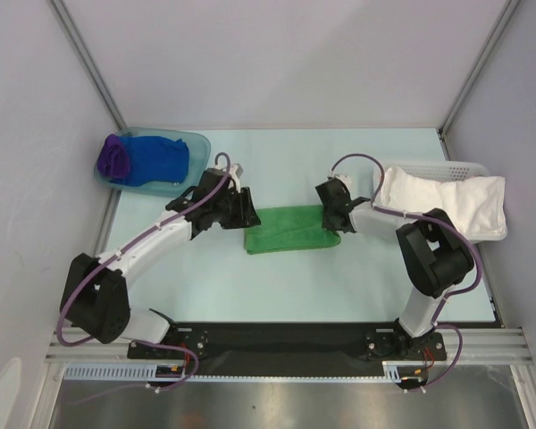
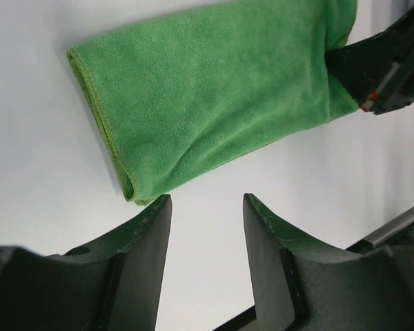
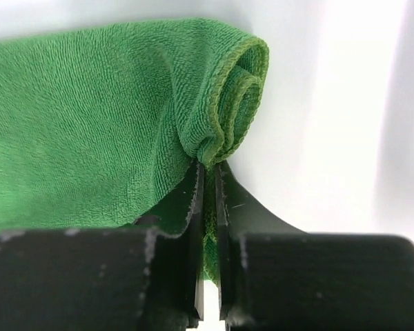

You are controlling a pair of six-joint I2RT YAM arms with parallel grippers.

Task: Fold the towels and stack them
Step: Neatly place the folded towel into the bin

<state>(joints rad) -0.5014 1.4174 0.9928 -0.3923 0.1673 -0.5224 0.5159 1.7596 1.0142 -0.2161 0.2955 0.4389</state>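
Right hand pinches one green towel — left hand spread.

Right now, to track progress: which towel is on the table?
The green towel, pinched by the right hand; the blue towel and purple towel are in the teal tub.

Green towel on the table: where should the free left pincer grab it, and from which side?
Probably the folded left end of the green towel, approached from the left. It lies flat, so only its layered edge offers a lip; the right pincer pinches the opposite end, and the open left pincer hovers beside this one.
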